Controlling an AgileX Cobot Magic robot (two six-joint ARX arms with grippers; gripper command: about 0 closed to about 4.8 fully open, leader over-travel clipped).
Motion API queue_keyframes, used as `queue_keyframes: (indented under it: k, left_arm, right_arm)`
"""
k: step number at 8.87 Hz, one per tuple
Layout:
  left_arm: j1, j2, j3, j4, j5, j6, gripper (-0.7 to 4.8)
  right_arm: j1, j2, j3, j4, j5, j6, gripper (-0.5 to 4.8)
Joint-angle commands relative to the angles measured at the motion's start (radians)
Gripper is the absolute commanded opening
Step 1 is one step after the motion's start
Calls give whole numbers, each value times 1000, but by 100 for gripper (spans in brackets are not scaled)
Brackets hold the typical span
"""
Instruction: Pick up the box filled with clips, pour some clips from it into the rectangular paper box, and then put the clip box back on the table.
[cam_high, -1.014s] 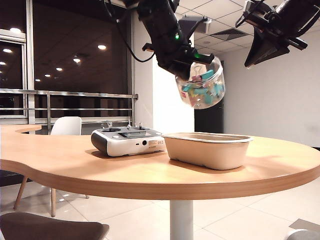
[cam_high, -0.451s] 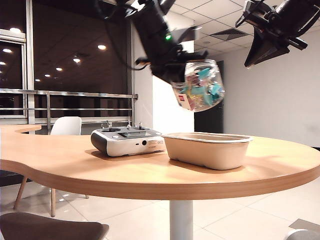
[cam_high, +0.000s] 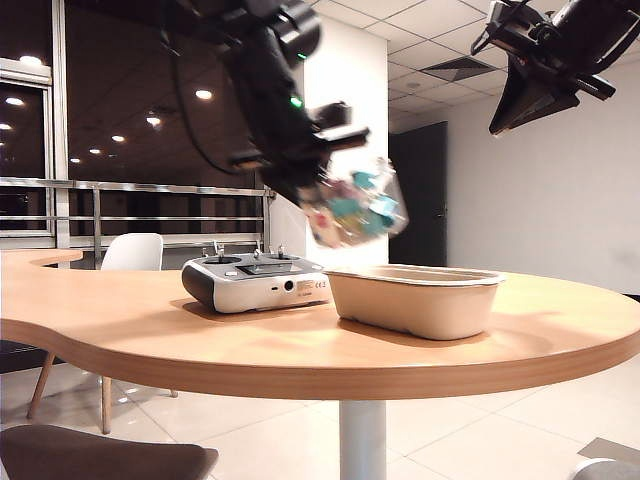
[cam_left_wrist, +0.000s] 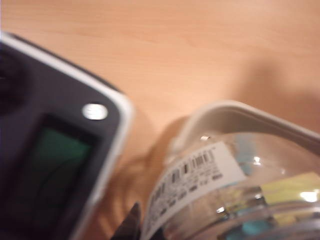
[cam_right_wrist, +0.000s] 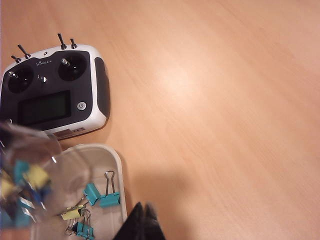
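Observation:
My left gripper (cam_high: 322, 195) is shut on the box filled with clips (cam_high: 357, 208), a clear jar, and holds it tilted in the air above the left end of the rectangular paper box (cam_high: 415, 298) on the table (cam_high: 150, 325). In the left wrist view the jar (cam_left_wrist: 235, 190) with its barcode label fills the near corner, with the left gripper (cam_left_wrist: 145, 230) at its wall. My right gripper (cam_high: 505, 120) hangs shut and empty high at the right. In the right wrist view the right gripper (cam_right_wrist: 145, 206) hovers beside the paper box (cam_right_wrist: 119, 170), where several teal and yellow clips (cam_right_wrist: 102, 197) lie.
A white-and-grey remote controller (cam_high: 255, 280) lies on the table just left of the paper box, close under the jar. A white chair (cam_high: 133, 252) stands behind the table at the left. The table's curved front edge (cam_high: 330, 375) runs across the foreground.
My left arm has swung the jar down and to the left, from above the middle of the paper box to above its left end. The right arm has not moved.

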Motion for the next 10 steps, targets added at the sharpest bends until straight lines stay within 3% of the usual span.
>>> queue_keyframes:
  k: [1,5,6,10]
  left_arm:
    - [80,-11,126,-189,5,1,-6]
    - [332,-10,195,-288,11,-2,-6]
    - [393,-5,194,-305,-116,5,-6]
    - [451,94,194,-341,-121,23,-6]
  right_arm:
    - [0,-5,3,11,-31,-2,-5]
    - [0,-5,3,16,-27,-3,-5]
    - [0,-5,3,19,-27,-3,-5]
    - [1,-5,3,18,-27,-3,-5]
